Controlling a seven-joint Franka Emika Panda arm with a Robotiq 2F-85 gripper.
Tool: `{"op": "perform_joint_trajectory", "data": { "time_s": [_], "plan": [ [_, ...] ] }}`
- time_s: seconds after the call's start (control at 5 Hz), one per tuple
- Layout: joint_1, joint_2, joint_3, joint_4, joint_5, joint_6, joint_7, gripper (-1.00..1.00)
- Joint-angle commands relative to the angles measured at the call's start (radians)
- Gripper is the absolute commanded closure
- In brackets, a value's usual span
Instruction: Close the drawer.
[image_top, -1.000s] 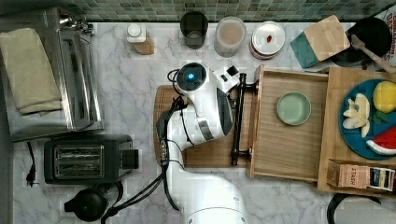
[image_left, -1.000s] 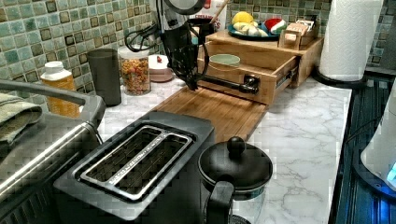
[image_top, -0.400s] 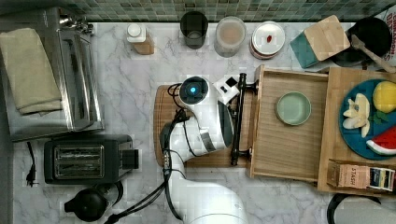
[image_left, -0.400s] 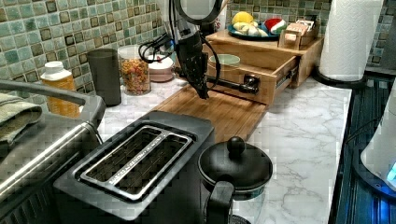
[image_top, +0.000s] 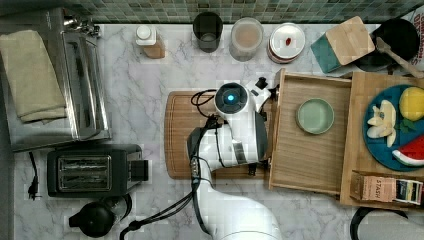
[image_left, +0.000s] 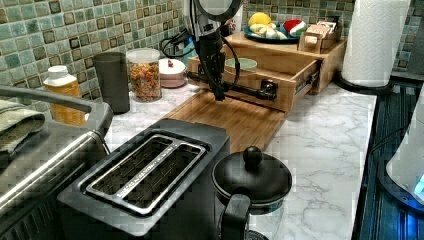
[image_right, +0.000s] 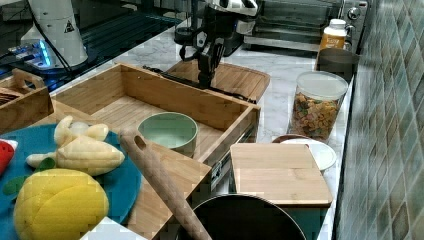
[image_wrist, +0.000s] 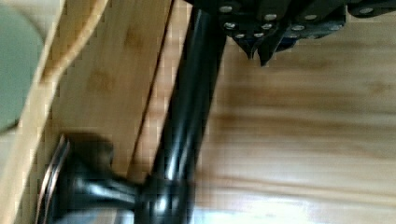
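Evidently the drawer (image_top: 310, 150) is stiff wood, running on rails; push its black bar handle (image_left: 235, 88) toward the top view's 3 o'clock; gripper (image_wrist: 259, 51) pinched together, grasping nothing.

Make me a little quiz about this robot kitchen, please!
1. True or false: the shallow light-wood drawer is already pushed all the way in.
2. What lies inside the drawer? A: a pale green round bowl. B: a yellow lemon. C: a black kettle.
3. Which part of the drawer is the end effector right beside?

Key: 1 false, it stands pulled out. 2 A. 3 the thin black bar handle.
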Motion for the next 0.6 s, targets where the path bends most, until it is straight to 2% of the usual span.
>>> {"op": "perform_joint_trajectory", "data": {
  "time_s": [0.2, 0.6],
  "plan": [
    [-0.159, -0.011, -0.127, 0.121, 0.094, 0.016, -0.125, 1.00],
    [-0.291, 0.057, -0.165, 0.215, 0.214, 0.004, -0.143, 1.00]
  ]
}}
